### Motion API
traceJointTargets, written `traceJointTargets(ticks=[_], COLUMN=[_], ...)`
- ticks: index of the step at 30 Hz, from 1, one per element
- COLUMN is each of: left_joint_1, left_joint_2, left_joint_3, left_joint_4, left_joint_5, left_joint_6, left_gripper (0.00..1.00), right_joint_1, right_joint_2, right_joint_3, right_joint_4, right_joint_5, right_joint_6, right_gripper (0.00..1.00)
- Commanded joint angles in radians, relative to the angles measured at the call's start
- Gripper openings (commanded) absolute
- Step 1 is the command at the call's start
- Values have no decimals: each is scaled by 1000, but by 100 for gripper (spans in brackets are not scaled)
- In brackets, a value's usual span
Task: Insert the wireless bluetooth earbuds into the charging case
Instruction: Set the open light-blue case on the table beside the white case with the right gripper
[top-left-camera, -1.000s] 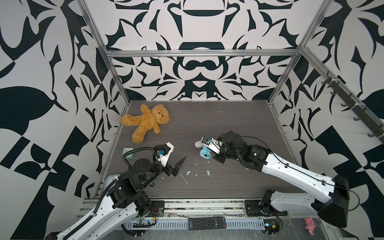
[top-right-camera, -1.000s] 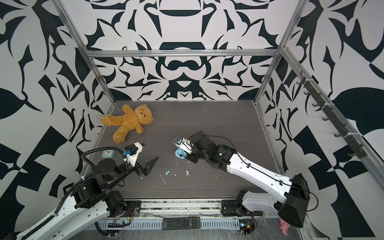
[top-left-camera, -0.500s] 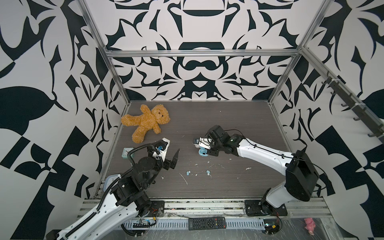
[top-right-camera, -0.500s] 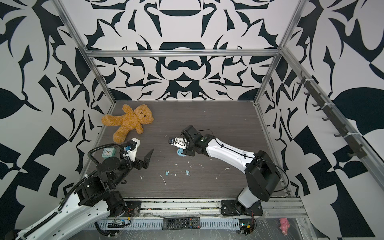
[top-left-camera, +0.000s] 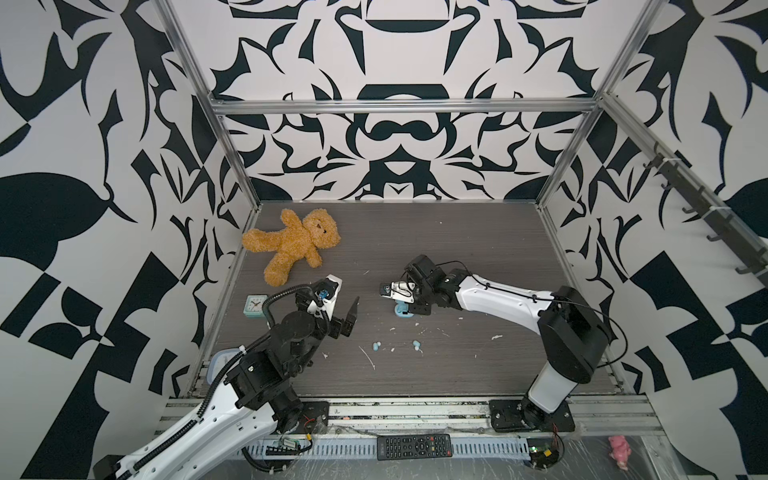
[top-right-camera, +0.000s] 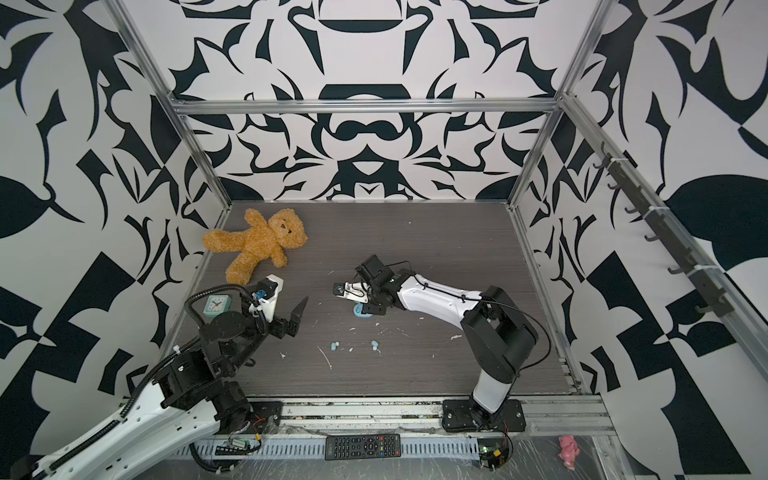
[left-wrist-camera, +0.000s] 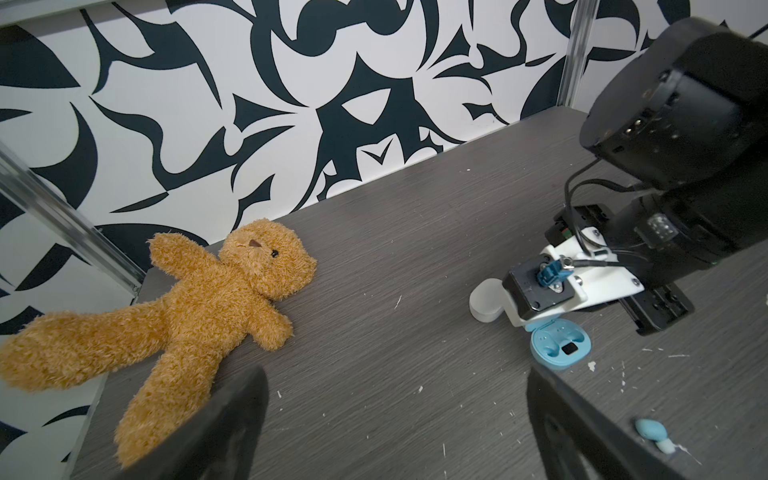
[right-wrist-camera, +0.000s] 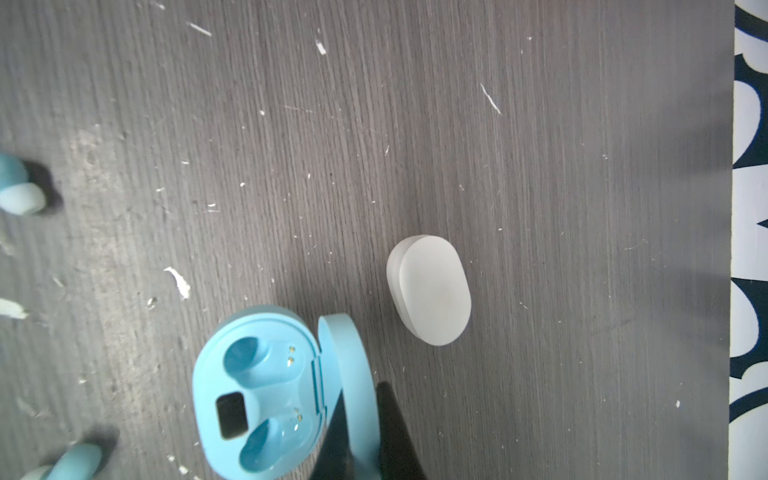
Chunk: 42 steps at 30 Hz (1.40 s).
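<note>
Lid of the light blue case (right-wrist-camera: 257, 395) raised on its hinge, both sockets bare, base held up off the table (right-wrist-camera: 582, 124) near the middle. Right gripper (right-wrist-camera: 361, 415) clamped on that upright lid, one dark finger against each face. White case (right-wrist-camera: 430, 291) closed, lying just beside the blue one, not touching. First light blue earbud (top-left-camera: 377, 345) and second light blue earbud (top-left-camera: 416, 343) loose on the table, nearer the front edge than the case, close together but apart, among white flecks. Left gripper (left-wrist-camera: 395, 374) spread wide and empty, raised over the table to the left of the blue case in both top views. Teddy bear (top-left-camera: 297, 245) on its back toward the far left corner; small clock (top-left-camera: 254, 306) by the left edge.
</note>
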Motion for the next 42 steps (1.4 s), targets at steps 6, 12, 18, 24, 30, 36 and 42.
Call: traceJointTargets(ticks=[6, 12, 18, 24, 30, 36, 42], left_joint_1=[4, 3, 4, 4, 4, 3, 4], left_joint_2=[4, 5, 10, 10, 11, 11, 11], left_joint_3=[19, 18, 19, 17, 18, 19, 17], left_joint_4=[-13, -10, -8, -8, -8, -8, -10], left_joint_5=[-22, -28, -24, -25, -22, -22, -18], left_joint_6=[-5, -1, 0, 0, 2, 2, 2], left_gripper=[99, 99, 99, 99, 99, 99, 99], right_joint_1=[2, 4, 5, 12, 14, 19, 20], right_joint_2=[42, 69, 93, 112, 124, 123, 128], right_joint_3=[57, 61, 71, 85, 94, 97, 102], right_joint_4=[38, 36, 35, 28, 16, 11, -1], right_joint_5=[29, 37, 42, 51, 52, 41, 28], right_joint_6=[6, 10, 22, 28, 28, 35, 39], right_gripper=[0, 0, 0, 0, 0, 3, 14])
